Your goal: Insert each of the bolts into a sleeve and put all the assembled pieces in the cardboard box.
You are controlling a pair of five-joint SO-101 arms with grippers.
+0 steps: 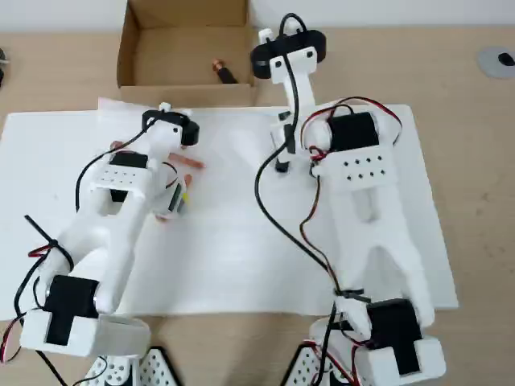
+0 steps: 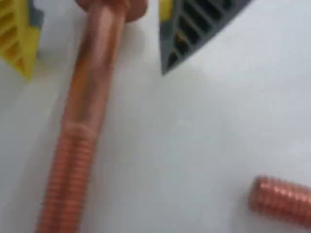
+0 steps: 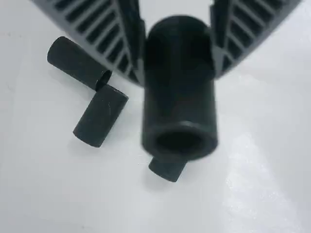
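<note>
A wooden table [image 1: 475, 161] is covered by a white sheet [image 1: 225, 257], and two white robot arms reach over it from the near edge. At the far edge, left of centre, stands an open cardboard box [image 1: 127, 56]. One assembled piece [image 1: 224, 72], copper with a dark end, lies inside it. Over the left part of the sheet, the left gripper [image 2: 95, 29] sits low with its yellow and grey fingers spread apart. They straddle the head end of a copper bolt [image 2: 85, 126] that lies flat on the sheet, not yet gripped. A second bolt [image 2: 282, 200] lies near it. Right of centre, the right gripper [image 3: 177, 46] is clamped on a black sleeve [image 3: 180, 97], whose open bore faces the wrist camera. Three loose sleeves [image 3: 99, 116] lie on the sheet beside and behind it. The step in hand looks like fetching a bolt to pair with the held sleeve. Next, the left fingers probably need to close on the bolt, lift it, and line its threaded end up with the bore.
</note>
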